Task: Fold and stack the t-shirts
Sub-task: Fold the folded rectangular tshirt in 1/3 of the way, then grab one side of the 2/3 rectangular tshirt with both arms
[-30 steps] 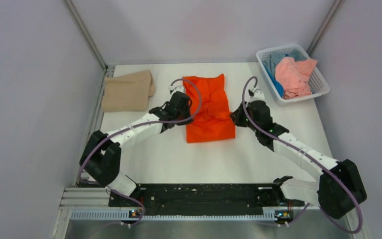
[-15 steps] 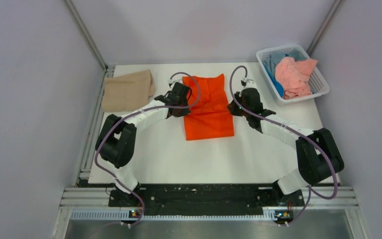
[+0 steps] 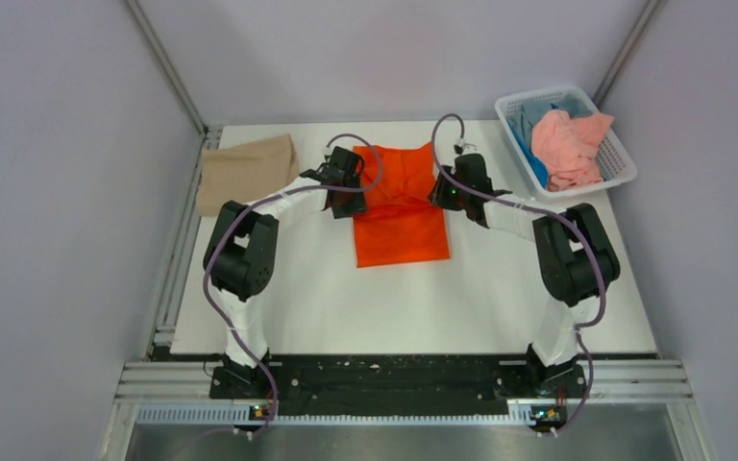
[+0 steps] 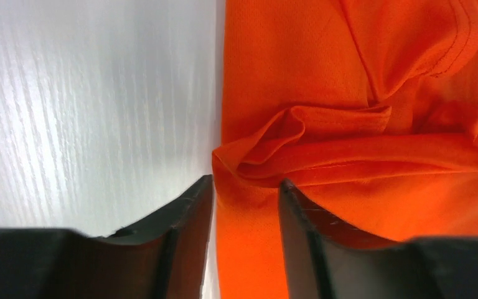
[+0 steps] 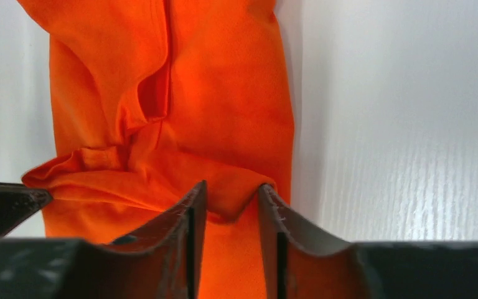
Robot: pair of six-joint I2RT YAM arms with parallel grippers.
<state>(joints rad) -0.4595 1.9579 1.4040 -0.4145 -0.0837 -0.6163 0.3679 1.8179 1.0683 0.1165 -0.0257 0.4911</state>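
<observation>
The middle shirt lies on the table, closer to the far edge than to the near edge. My left gripper is at its left side and my right gripper is at its right side. Each one has the shirt's side edge between its fingers. The folded shirt lies by the far left corner. The basket sits at the far right corner, and a heap of shirts lies in it.

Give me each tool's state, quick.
Left tool: opening on the orange t-shirt, at its left edge.
Right tool: opening on the same shirt's right edge.
</observation>
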